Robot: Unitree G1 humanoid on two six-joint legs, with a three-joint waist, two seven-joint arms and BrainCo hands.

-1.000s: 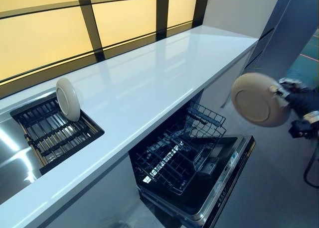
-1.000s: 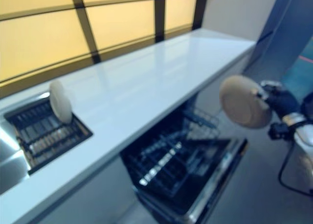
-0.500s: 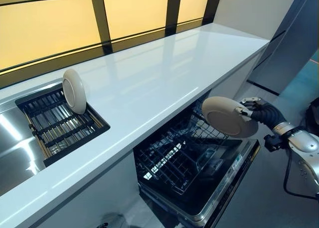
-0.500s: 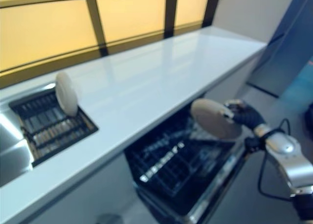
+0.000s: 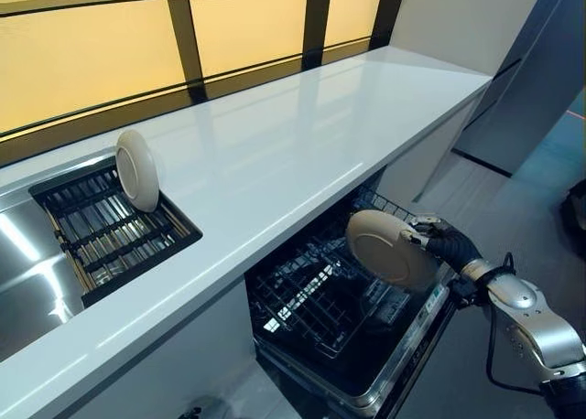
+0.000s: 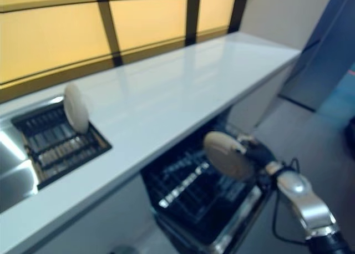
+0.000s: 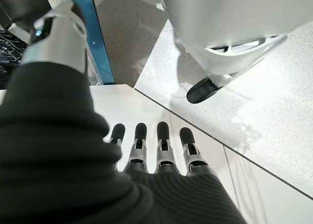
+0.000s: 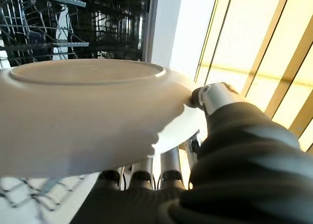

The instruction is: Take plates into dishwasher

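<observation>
Right hand [image 5: 438,242] is clamped on the rim of a round beige ceramic plate [image 5: 389,248] — held tilted above the black wire rack [image 5: 316,300] of the open dishwasher [image 5: 403,350]. Left hand [image 7: 151,150] is kept straight-fingered, idle — pointed toward the floor.

Plate [image 5: 391,249] in right hand [image 5: 440,241]: plain cream-beige, no pattern; hand cover dark and ribbed, arm beyond it silver-grey; second plate [image 5: 136,169] standing in the sink rack [image 5: 110,237]: same cream-beige, unpatterned; sink rack black, its bars in parallel rows; sink [image 5: 23,282] beside it bright bare steel; countertop [image 5: 275,154] glossy white, uniform; window panels [image 5: 92,53] behind it warm yellow, divided by dark frame bars; dishwasher [image 5: 352,318] interior black, basket wires dark grey in a grid, door edge silver; left hand [image 7: 151,153] silver with dark tips, cover dark ribbed; floor [image 7: 254,111] beneath it pale speckled grey.
</observation>
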